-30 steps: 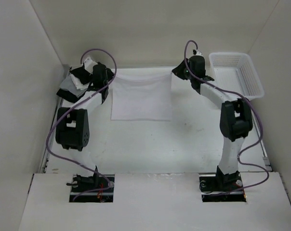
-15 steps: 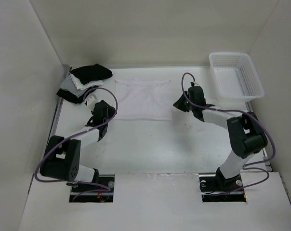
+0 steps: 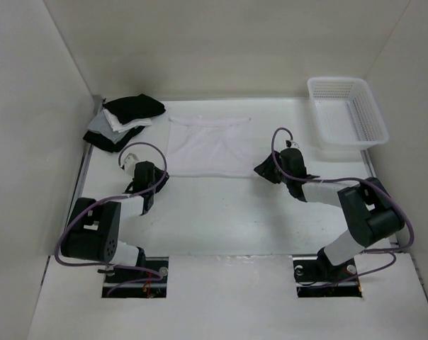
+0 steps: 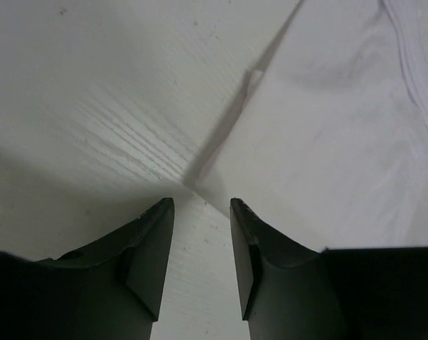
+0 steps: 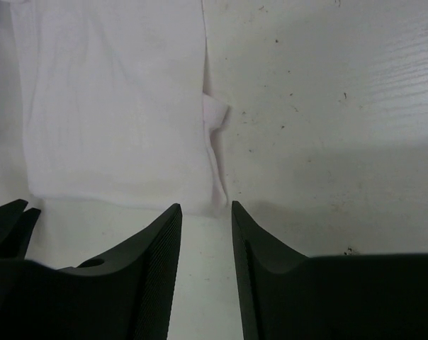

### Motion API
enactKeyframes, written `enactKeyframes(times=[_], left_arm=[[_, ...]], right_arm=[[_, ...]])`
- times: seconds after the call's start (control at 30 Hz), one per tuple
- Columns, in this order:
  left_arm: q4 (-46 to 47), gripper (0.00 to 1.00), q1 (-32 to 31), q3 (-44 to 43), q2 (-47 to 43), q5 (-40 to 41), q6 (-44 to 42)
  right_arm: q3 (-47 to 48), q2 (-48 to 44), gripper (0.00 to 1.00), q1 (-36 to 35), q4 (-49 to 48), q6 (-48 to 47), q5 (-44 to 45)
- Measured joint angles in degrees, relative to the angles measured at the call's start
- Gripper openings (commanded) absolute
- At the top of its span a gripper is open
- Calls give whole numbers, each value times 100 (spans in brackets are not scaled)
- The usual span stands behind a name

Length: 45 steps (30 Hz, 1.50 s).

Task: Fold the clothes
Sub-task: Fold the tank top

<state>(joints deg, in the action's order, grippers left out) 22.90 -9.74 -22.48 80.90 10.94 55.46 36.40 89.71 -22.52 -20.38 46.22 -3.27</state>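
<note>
1. We see bright, even overhead light on the white worktop (image 3: pixel 221 212), with only soft shadows.
2. In both wrist views the dark fingers (image 4: pixel 147 262) look sharp to us.
3. The white T-shirt (image 4: pixel 327 163) throws a thin grey shadow.

The T-shirt (image 3: pixel 208 147) is thin, soft white cloth with light wrinkles. The surface (image 3: pixel 221 212) looks like matt white-painted wood with fine grain. The basket (image 3: pixel 375 117) is white plastic lattice.

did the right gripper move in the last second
Yes. The right gripper pulled back toward the arm bases: from level with the far end of the white basket to nearer than it, by the near right corner of the T-shirt.
</note>
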Motion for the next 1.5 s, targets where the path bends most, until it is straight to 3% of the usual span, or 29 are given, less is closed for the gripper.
enactKeyframes(times=[0.13,0.33,0.6,0.77,1.07,1.2,1.37,1.5], left_arm=[[273,29,136,-103,297,-70,129],[590,14,184,-131,590,-118,330],[717,7,184,-131,704,-221,422],[813,5,184,-131,769,-267,444],[901,1,184,-131,822,-332,463],[872,0,188,-125,787,-352,463],[540,0,221,17,33,-396,455],[-188,0,175,70,-1775,-411,376]], right_arm=[[-70,116,42,0,-229,164,-20],[-229,282,42,0,-457,391,-28],[-282,435,41,0,-577,651,-155],[-219,634,35,2,-752,807,-385],[-76,918,9,7,-831,990,-658],[-74,929,3,7,-839,1016,-634],[-234,590,1,-7,-828,986,-483],[-643,-1067,1,-170,-356,815,-269]])
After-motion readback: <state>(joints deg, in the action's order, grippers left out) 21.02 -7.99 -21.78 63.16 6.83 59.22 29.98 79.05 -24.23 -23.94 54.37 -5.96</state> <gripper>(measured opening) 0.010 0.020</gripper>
